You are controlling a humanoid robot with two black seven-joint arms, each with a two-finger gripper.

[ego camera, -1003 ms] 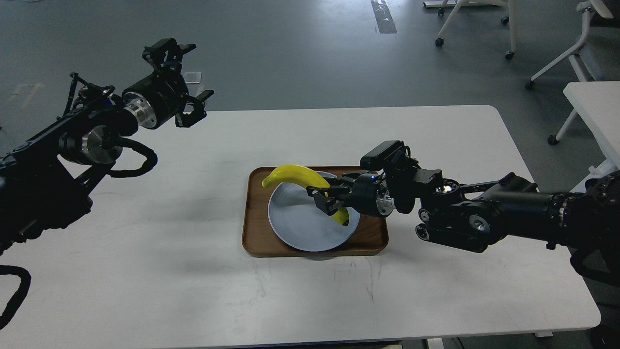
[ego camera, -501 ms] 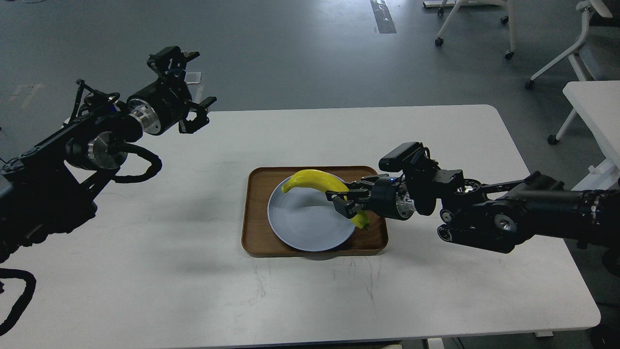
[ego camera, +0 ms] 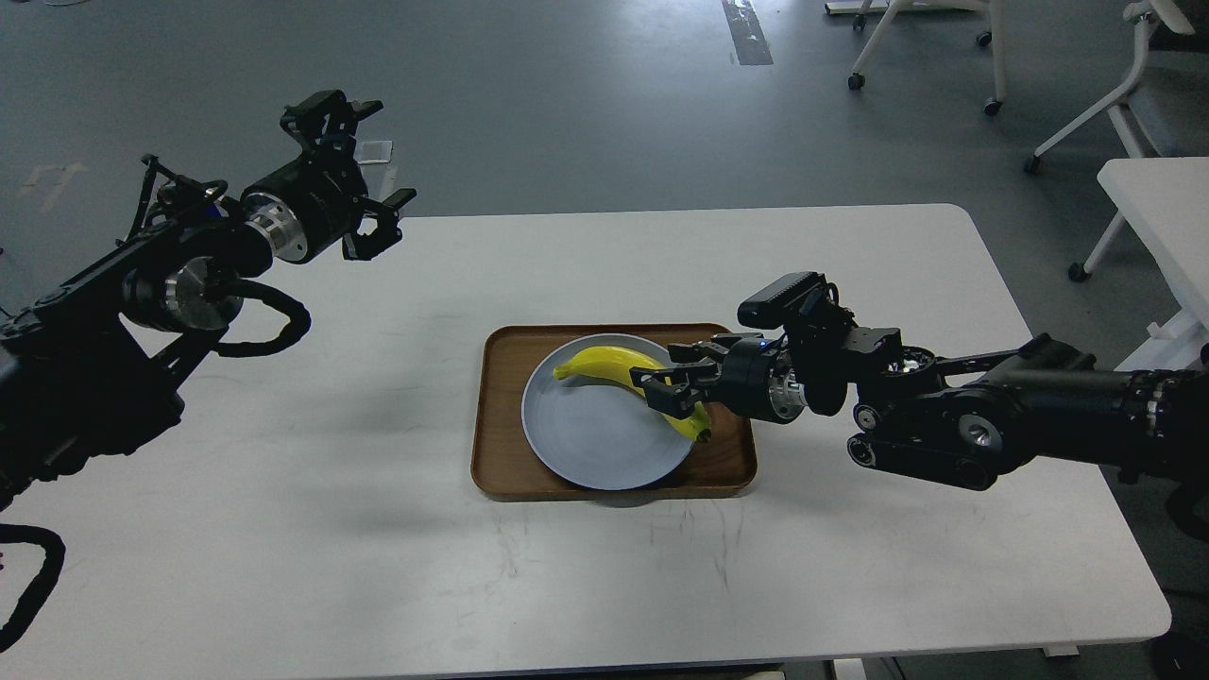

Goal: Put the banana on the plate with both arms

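The yellow banana (ego camera: pixel 604 361) lies across most of the width of the pale blue-grey plate (ego camera: pixel 586 444), its dark tip hanging over the plate's right rim. My right gripper (ego camera: pixel 667 387) reaches in from the right and is shut on the banana's right half, low over the plate. My left gripper (ego camera: pixel 381 223) is open and empty, held high above the table's far left edge, well away from the plate.
The plate sits in a brown wooden tray (ego camera: pixel 496 416) in the middle of the white table (ego camera: pixel 378 529). A second white table (ego camera: pixel 1157 203) and wheeled chairs (ego camera: pixel 1124 94) stand at the far right on the grey floor.
My right gripper has drawn the banana to the right and lowered it until it rests on the plate. My left gripper has stayed high at the far left, shifting only slightly.
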